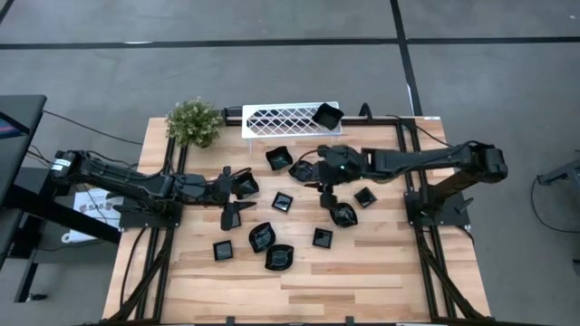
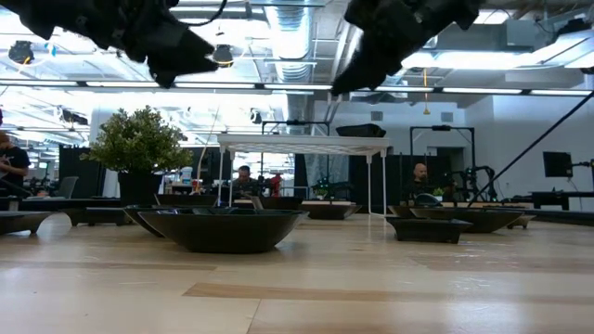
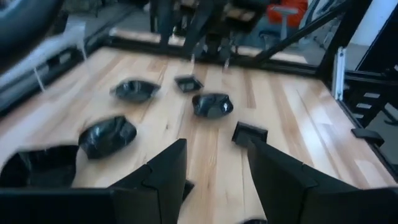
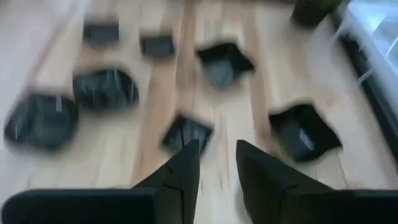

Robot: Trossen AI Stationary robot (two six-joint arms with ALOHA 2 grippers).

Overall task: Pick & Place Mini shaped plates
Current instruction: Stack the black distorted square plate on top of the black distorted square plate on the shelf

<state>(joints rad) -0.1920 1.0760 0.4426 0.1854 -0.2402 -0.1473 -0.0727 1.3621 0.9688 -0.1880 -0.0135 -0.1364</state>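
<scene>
The bench [image 1: 299,281] is a pale butcher-block top of light wooden strips, set on a grey floor [image 1: 272,72] crossed by dark lines. A small potted plant [image 1: 194,121] with bushy green leaves stands at the bench's far left corner. Just beside it, along the far edge, sits a white lattice rack [image 1: 281,119], long and narrow, raised on thin legs in the low view [image 2: 302,145]. Dark cables [image 1: 145,263] run down the bench's left side and others down its right side. Off the left edge stands a black desk [image 1: 18,113]. Beyond the bench, in the low view, seated people [image 2: 243,176] show in a bright room.
</scene>
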